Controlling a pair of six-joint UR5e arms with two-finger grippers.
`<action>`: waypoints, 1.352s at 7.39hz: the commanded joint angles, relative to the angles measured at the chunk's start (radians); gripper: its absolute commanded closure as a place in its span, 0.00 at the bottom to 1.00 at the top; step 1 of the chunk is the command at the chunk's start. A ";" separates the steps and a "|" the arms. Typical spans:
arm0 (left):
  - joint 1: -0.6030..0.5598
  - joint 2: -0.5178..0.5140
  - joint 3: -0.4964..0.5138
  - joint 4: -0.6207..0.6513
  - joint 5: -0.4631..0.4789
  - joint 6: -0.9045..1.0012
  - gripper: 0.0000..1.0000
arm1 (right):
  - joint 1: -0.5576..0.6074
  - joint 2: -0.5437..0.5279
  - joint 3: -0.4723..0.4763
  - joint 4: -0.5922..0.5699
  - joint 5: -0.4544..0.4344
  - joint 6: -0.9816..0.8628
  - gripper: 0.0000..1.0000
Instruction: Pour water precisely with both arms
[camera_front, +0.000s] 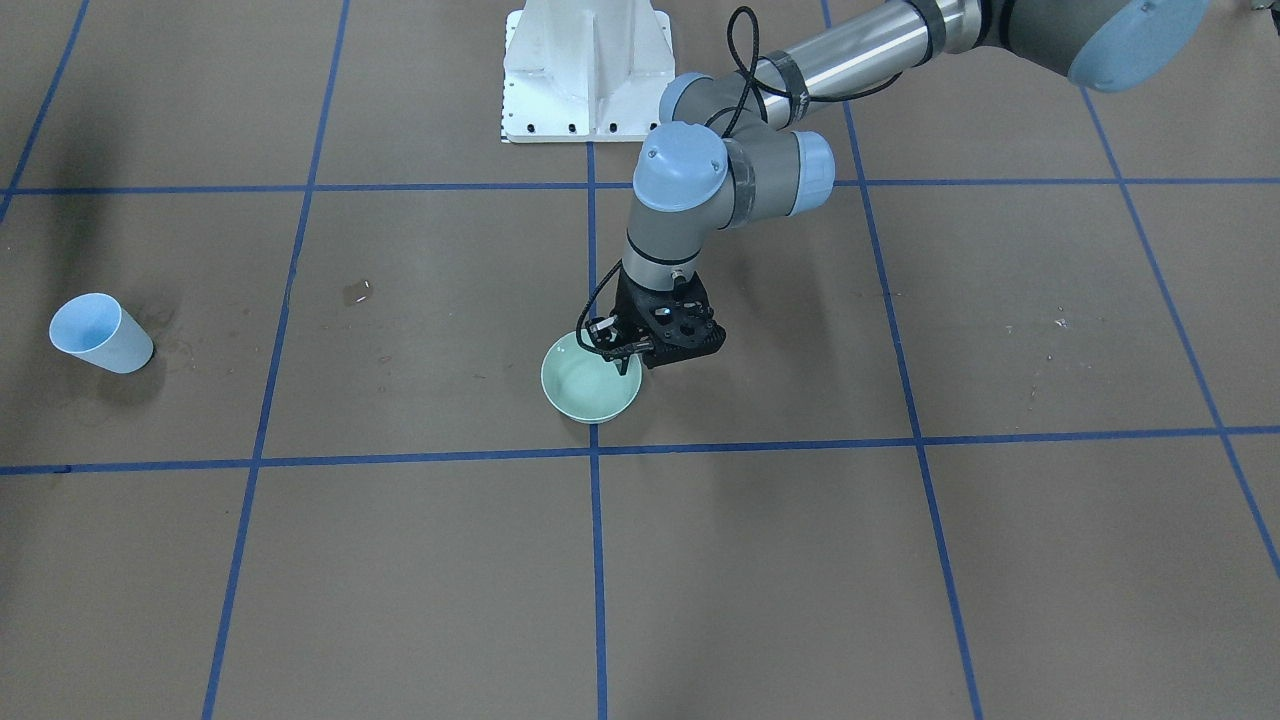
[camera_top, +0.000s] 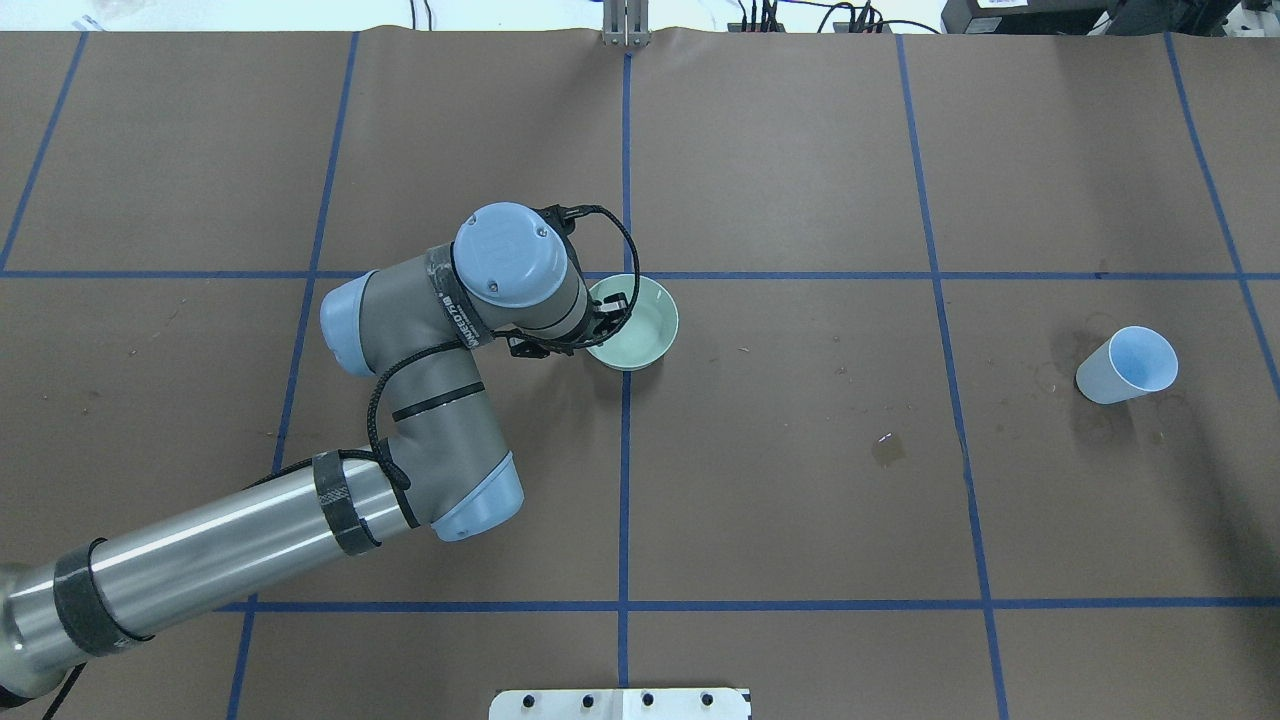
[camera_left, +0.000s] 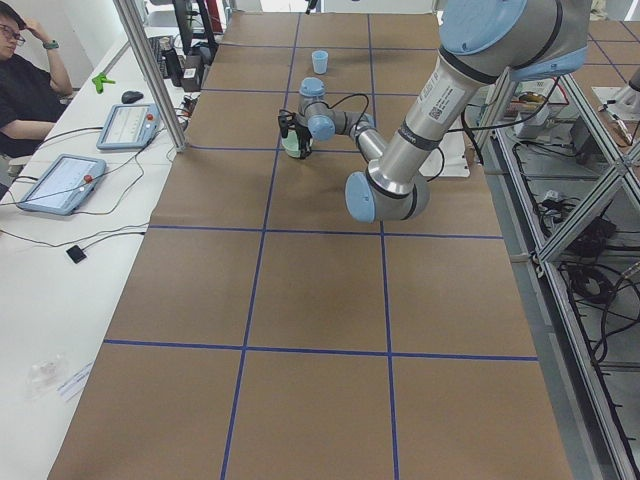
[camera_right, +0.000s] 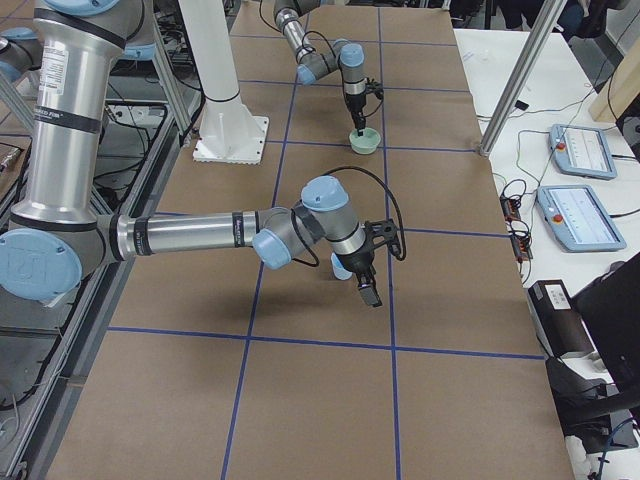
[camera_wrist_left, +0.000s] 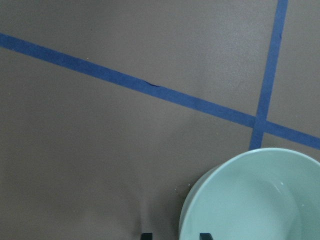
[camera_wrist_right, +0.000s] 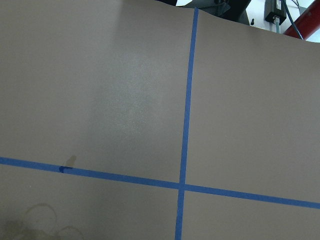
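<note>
The left arm and the right arm are built alike. Polished silver tubes are joined by matt grey cylindrical joints, each closed by a round light-blue cap in which small screws are set. Black bands are wrapped around the tubes, and a black cable is looped beside each wrist. A dark collar with white lettering, too small to be read, is seen under the left arm's last cap. Black open-frame jaws are fitted at each wrist. The white pedestal is ribbed and edged with dark bolts.
</note>
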 joint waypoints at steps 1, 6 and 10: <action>-0.008 -0.012 0.007 -0.003 0.000 -0.003 1.00 | 0.002 0.000 -0.001 0.000 0.020 -0.002 0.01; -0.233 0.034 -0.136 0.089 -0.268 0.105 1.00 | 0.109 0.002 -0.082 -0.020 0.275 -0.005 0.01; -0.428 0.458 -0.424 0.141 -0.406 0.516 1.00 | 0.200 0.009 -0.041 -0.389 0.391 -0.224 0.01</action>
